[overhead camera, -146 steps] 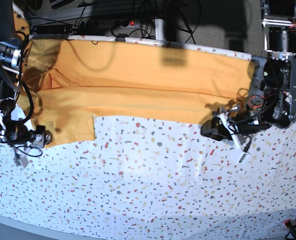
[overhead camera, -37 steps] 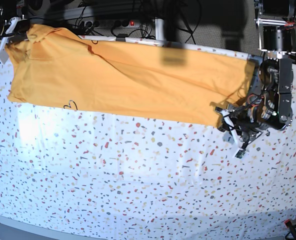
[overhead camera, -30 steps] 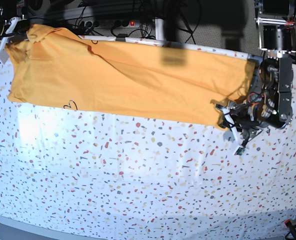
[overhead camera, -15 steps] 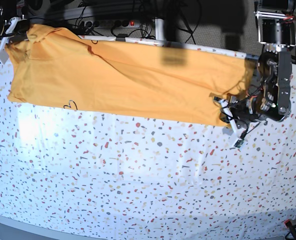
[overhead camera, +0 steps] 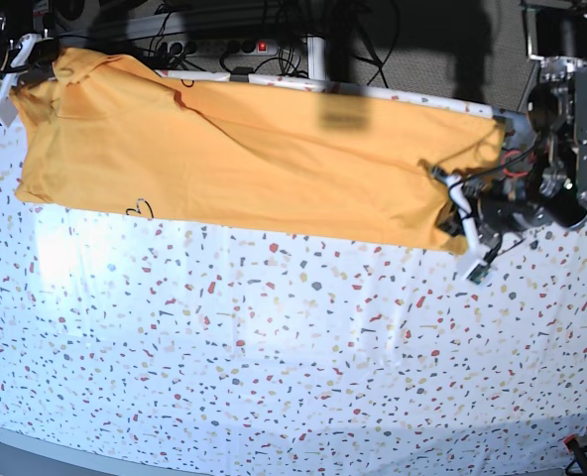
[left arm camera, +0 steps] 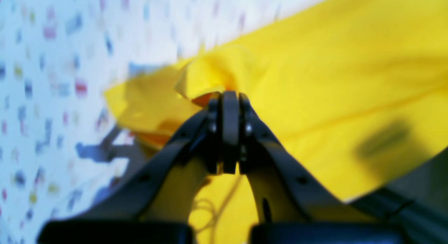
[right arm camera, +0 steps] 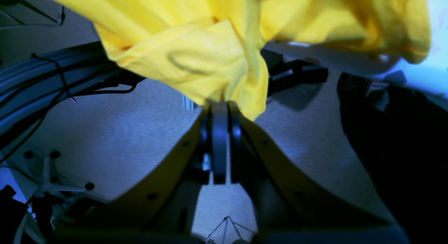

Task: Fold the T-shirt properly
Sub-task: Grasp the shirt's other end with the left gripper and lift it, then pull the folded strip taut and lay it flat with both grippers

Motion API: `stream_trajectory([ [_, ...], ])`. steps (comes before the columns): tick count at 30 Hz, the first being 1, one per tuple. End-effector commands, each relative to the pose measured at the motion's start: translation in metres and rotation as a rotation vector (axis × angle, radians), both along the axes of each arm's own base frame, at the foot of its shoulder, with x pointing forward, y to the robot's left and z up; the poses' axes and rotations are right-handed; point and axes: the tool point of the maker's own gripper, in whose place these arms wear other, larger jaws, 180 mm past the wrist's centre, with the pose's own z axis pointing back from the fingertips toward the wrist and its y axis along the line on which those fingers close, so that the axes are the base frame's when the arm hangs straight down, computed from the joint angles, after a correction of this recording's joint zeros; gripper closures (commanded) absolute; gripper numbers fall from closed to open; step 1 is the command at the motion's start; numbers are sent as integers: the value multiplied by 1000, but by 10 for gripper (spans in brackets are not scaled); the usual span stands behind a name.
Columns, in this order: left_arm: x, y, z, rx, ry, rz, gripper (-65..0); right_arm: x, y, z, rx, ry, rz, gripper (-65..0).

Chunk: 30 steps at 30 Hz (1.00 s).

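Where open before, left end effector [left arm camera: 229,97] clamps T-shirt [overhead camera: 254,159] corner

No text, label, brand, number or sign can be read in any view. The T-shirt [overhead camera: 244,159] carries a small loop of thin black cursive lettering [overhead camera: 139,208] at its near edge, toward the left end of the table, too small to make out. In the right wrist view a dark curved stroke [right arm camera: 185,62] shows on the bunched cloth, also unreadable.
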Motion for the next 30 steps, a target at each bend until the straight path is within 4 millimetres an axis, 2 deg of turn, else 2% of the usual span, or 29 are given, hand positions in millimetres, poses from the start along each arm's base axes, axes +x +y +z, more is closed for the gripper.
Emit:
stream_trajectory([
  [1, 7, 5, 14, 4, -52, -6, 0, 4, -4, 6, -15, -12, 17, 0],
  [6, -8, 34, 13, 75, -71, -23, 0, 3, -4, 6, -18, -10, 17, 0],
  [10, -15, 47, 18, 75, -75, -44, 0, 3, -4, 6, -19, -10, 17, 0],
  [17, -32, 53, 22, 7, -21, -72, 0, 3, -5, 6, -25, -8, 18, 0],
  [26, -55, 54, 5, 8, 44, -76, 0, 3, -5, 6, -22, -10, 18, 0],
  [27, -58, 57, 1, 26, 51, -75, -10, 3, -5, 6, -22, -9, 18, 0],
  [30, -68, 70, -12, 115, 75, -73, -124, 3, -5, 6, -22, -10, 18, 0],
])
